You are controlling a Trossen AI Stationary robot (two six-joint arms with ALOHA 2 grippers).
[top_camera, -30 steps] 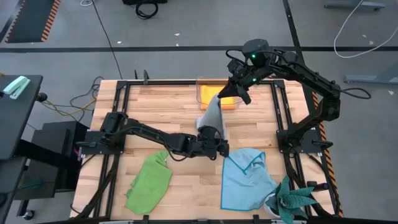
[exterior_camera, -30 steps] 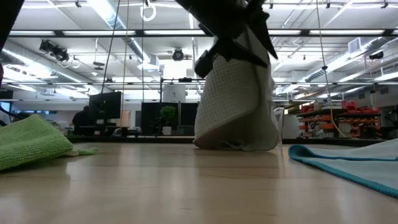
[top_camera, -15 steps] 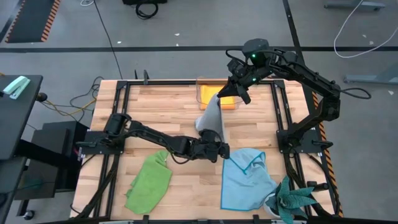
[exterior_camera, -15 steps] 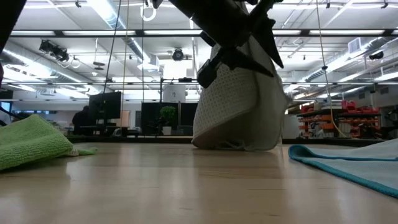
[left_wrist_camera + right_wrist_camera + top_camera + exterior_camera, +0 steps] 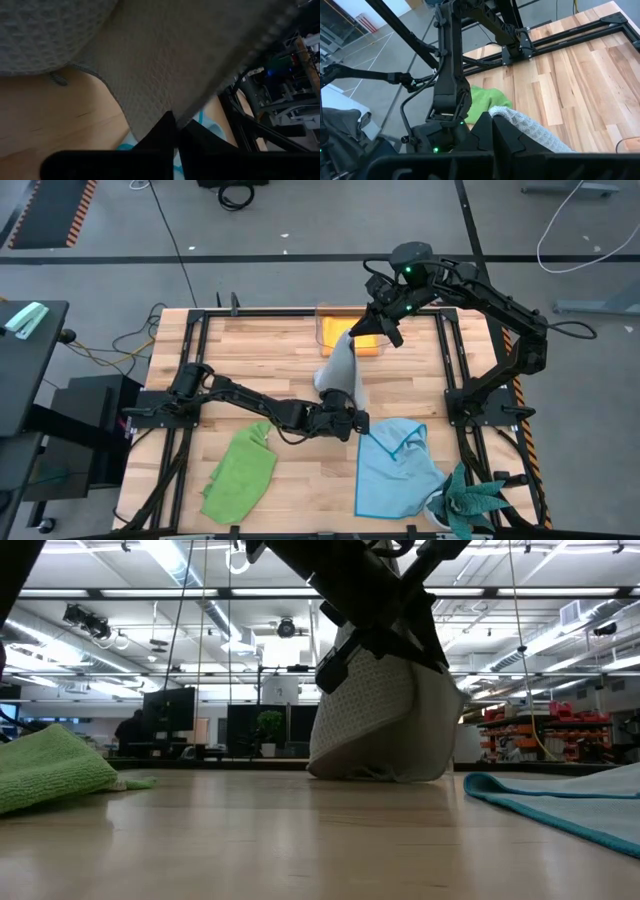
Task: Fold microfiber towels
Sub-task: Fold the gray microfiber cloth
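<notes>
grey towel (image 5: 340,370) pinched by both grippers, right (image 5: 350,332) up top, left (image 5: 352,423) at hem, orange-yellow towel (image 5: 362,339) in clear box (image 5: 328,320)

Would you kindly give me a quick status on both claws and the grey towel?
Right claw shut on grey towel, corner lifted. Left claw shut on its lower edge. Light blue towel close beside.

No writing, label, brand, number or sign can be read in any of the views. The shelves and screens in the room behind the counter are too far off and too small to make out any lettering.
</notes>
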